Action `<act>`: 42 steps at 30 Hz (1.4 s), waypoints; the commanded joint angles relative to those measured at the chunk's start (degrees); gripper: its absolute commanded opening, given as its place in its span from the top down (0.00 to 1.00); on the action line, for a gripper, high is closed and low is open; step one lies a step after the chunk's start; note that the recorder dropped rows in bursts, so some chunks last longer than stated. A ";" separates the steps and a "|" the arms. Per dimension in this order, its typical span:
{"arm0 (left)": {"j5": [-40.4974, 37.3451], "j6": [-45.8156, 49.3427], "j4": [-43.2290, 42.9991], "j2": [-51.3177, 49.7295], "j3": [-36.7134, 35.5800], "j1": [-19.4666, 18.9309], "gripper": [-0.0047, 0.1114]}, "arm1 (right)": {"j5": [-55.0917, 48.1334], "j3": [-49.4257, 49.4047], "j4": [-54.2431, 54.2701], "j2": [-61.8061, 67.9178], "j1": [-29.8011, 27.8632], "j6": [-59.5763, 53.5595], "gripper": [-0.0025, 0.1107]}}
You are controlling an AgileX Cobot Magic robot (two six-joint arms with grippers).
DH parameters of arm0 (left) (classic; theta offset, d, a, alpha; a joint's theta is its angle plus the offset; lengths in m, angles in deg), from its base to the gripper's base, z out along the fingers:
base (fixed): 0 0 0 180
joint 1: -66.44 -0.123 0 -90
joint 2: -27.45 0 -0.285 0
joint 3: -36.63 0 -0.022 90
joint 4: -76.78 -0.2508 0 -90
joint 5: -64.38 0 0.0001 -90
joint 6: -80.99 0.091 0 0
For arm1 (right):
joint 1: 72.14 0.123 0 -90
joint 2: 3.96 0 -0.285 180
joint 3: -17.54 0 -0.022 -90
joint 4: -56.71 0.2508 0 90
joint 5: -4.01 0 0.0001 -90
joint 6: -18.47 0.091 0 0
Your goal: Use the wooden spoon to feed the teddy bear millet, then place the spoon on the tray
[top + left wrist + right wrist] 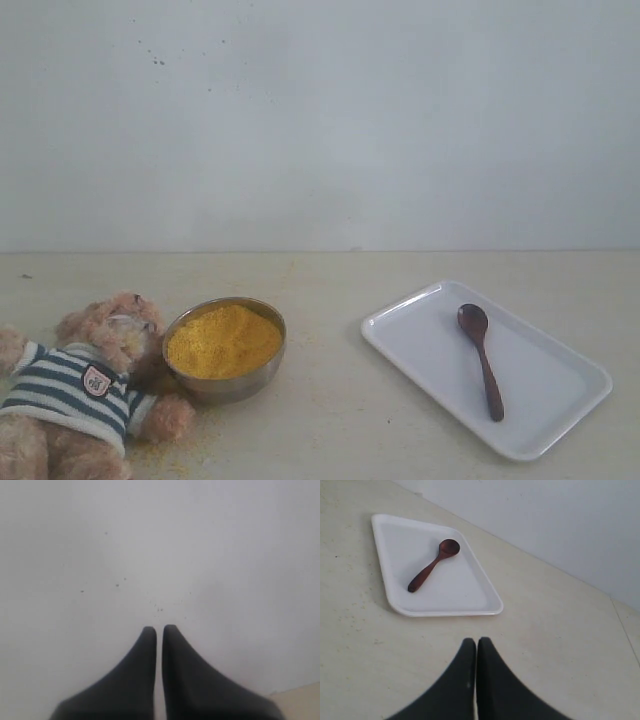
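Note:
The teddy bear in its striped shirt lies at the left front of the table, its head against a round steel bowl heaped with yellow millet. The dark wooden spoon lies on the white tray at the right, also seen as spoon on tray in the right wrist view. My right gripper is shut and empty, hanging over bare table short of the tray. My left gripper is shut and empty, facing the pale wall. Neither gripper shows in the exterior view.
Loose millet grains are scattered on the table around the bear and bowl. A pale wall rises behind the table's back edge. Bare beige tabletop lies between bowl and tray.

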 commanded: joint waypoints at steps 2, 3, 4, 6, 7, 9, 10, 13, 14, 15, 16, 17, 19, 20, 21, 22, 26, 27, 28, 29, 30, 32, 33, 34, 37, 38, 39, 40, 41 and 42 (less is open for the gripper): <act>-8.51 -4.48 4.43 7.13 -0.25 0.40 0.93 | -0.32 0.08 0.75 -0.27 -0.27 0.23 0.98; -10.46 -4.64 5.75 7.72 -0.25 0.40 0.93 | -0.32 0.08 1.24 -0.27 -0.27 0.23 0.98; -10.33 -4.64 5.46 7.72 -0.25 0.40 0.93 | -0.43 0.08 1.46 -0.27 -0.27 0.23 0.98; -4.57 -4.64 1.14 7.72 -0.25 0.40 0.93 | -0.43 0.08 1.57 -0.27 -0.27 0.23 0.98; -4.11 -3.78 1.24 7.72 -0.12 0.40 0.93 | -0.43 0.08 1.57 -0.27 -0.27 0.23 0.98; -4.35 7.89 1.24 7.72 -0.13 0.40 0.93 | -0.43 0.08 1.69 -0.27 -0.27 0.23 0.98; -4.11 11.72 1.24 7.72 -0.50 0.40 0.93 | -0.43 0.08 1.69 -0.27 -0.27 0.23 0.98; -8.05 -2.73 -7.20 7.40 -3.36 0.05 0.93 | -0.43 0.08 1.69 -0.27 -0.27 0.23 0.98; -10.72 -19.16 -16.49 7.16 -4.87 -0.06 0.93 | -0.43 0.08 1.69 -0.27 -0.27 0.23 0.98; -13.60 -35.83 -28.10 7.04 -7.83 -0.06 0.93 | -0.43 0.08 1.69 -0.27 -0.27 0.23 0.98; -13.64 -44.00 -32.62 7.04 -11.09 -0.06 0.93 | -0.33 0.08 1.69 -0.27 -0.27 0.23 0.98; -7.97 -47.07 -36.90 7.04 -15.42 -0.06 0.93 | -0.33 0.08 1.69 -0.27 -0.27 0.23 0.98; 3.28 -51.48 -41.22 7.72 -20.96 -0.06 0.93 | -0.33 0.08 1.69 -0.27 -0.27 0.23 0.98; 6.16 -55.32 -41.95 7.72 -23.48 -0.06 0.93 | -0.33 0.08 1.69 -0.27 -0.27 0.23 0.98; 6.89 -58.48 -42.04 7.72 -24.85 -0.06 0.93 | -0.33 0.08 1.69 -0.27 -0.27 0.23 0.98; 5.53 -61.29 -42.04 7.72 -24.85 -0.06 0.93 | -0.33 0.08 1.69 -0.27 -0.27 0.23 0.98; -15.18 -69.60 -44.33 7.72 -24.85 -0.06 0.93 | -0.31 0.08 1.90 -0.27 -0.27 0.23 0.98; -15.58 -67.79 -44.33 7.72 -24.85 -0.06 0.93 | -0.30 0.08 2.01 -0.27 -0.27 0.23 0.98; -15.15 -65.85 -43.88 7.72 -24.85 -0.06 0.93 | -0.30 0.08 2.26 -0.27 -0.27 0.23 0.98; -13.97 -61.21 -43.34 7.72 -24.85 -0.06 0.93 | -0.30 0.08 2.26 -0.27 -0.27 0.23 0.98; -13.69 -60.72 -43.63 7.72 -24.85 -0.06 0.93 | -0.30 0.08 2.26 -0.27 -0.27 0.23 0.98; -13.31 -60.72 -43.87 7.72 -24.85 -0.06 0.93 | -0.30 0.08 2.26 -0.27 -0.27 0.23 0.98; -13.31 -60.72 -43.87 7.72 -24.85 -0.06 0.93 | -0.30 0.08 2.26 -0.27 -0.27 0.23 0.98; -13.31 -60.72 -43.87 7.72 -24.85 -0.06 0.93 | -0.30 0.08 2.26 -0.27 -0.27 0.23 0.98; -13.05 -60.72 -43.87 7.72 -24.85 -0.06 0.93 | -0.30 0.08 2.26 -0.27 -0.27 0.23 0.98; -13.05 -60.72 -43.87 7.72 -24.85 -0.06 0.93 | 0.02 0.08 2.27 -0.27 -0.27 0.23 0.98; -12.94 -60.72 -43.87 7.72 -24.85 -0.06 0.93 | 0.86 0.08 2.27 -0.27 -0.30 1.14 0.98; -12.94 -60.72 -43.87 7.72 -24.85 -0.06 0.93 | 4.31 0.08 2.41 -0.27 -0.30 6.89 0.98; -12.94 -60.72 -43.87 7.72 -24.85 -0.06 0.93 | 6.44 0.08 2.41 -0.27 -0.30 11.39 0.98; -12.94 -60.72 -43.87 7.72 -24.85 -0.06 0.93 | 8.50 0.08 0.73 -0.27 -0.30 22.25 0.98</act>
